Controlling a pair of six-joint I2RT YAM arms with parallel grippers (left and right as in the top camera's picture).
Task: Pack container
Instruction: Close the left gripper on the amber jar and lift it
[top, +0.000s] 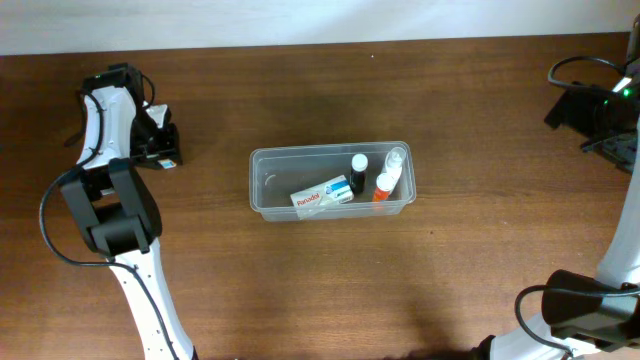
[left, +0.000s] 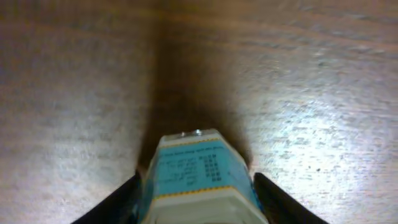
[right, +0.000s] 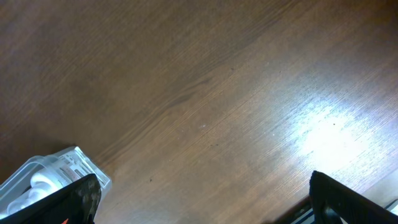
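Note:
The container (top: 262, 196), a clear rectangular tub, sits mid-table. It holds a white Panadol box (top: 322, 195), a white-capped black bottle (top: 357, 170), an orange bottle (top: 383, 187) and a white bottle (top: 396, 160). My left gripper (top: 152, 142) is at the far left, over a small teal-and-white box (top: 167, 158). In the left wrist view that box (left: 193, 163) lies between the fingers of the left gripper (left: 197, 179), which flank it closely; contact is unclear. My right gripper (right: 204, 186) is wide open over bare wood, with a corner of the container (right: 43, 177) by its left finger.
My right gripper, with cables and a green light (top: 595, 105), is at the back right. The right arm's base (top: 580, 312) is at the front right corner. The table's far edge runs along the top against a pale wall.

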